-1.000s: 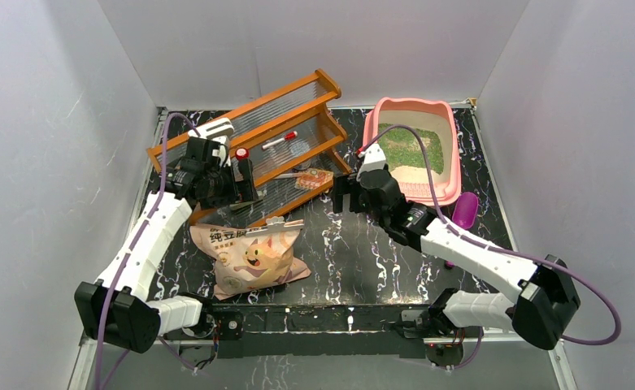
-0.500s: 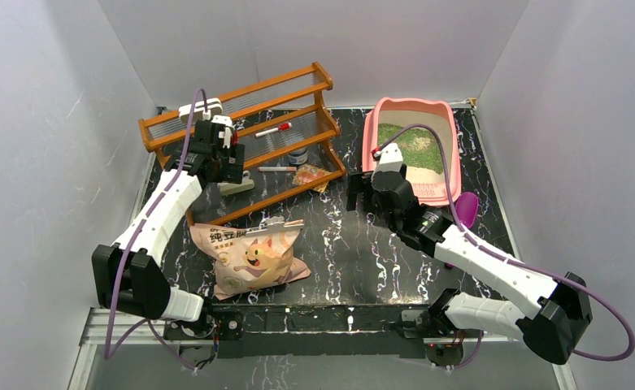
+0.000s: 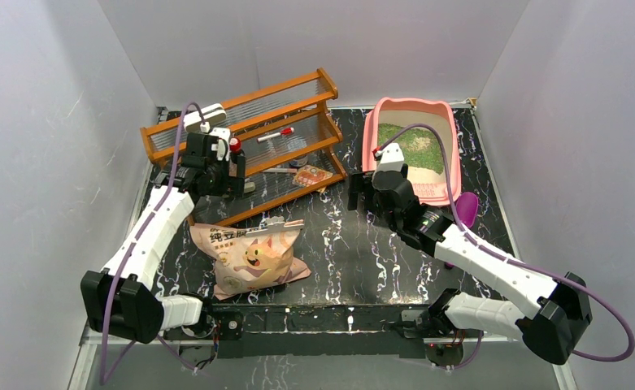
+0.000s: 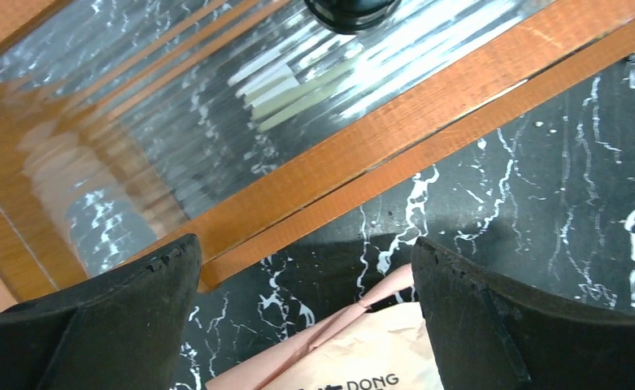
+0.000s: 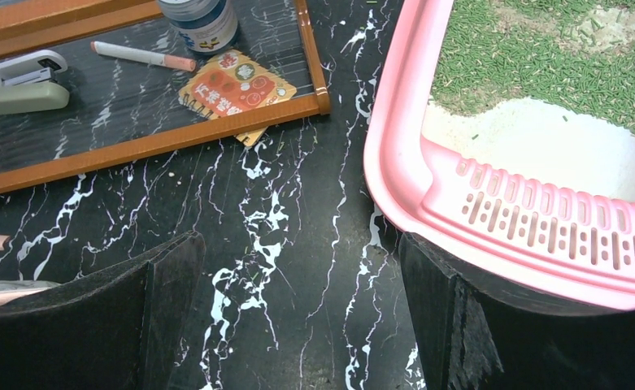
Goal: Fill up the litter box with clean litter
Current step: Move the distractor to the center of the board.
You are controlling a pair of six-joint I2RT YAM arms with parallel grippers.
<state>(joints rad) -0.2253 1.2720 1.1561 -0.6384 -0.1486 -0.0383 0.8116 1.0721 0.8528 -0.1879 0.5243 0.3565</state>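
Rack (image 3: 289,106) and bag (image 3: 253,256) crowd left pincer (image 4: 306,268), right pincer (image 5: 297,252) beside litter box (image 5: 391,162), both agape

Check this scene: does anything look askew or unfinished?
The wooden rack sits skewed across the table, a pen and card lying loose on it. Green litter covers only the far part of the pink box.
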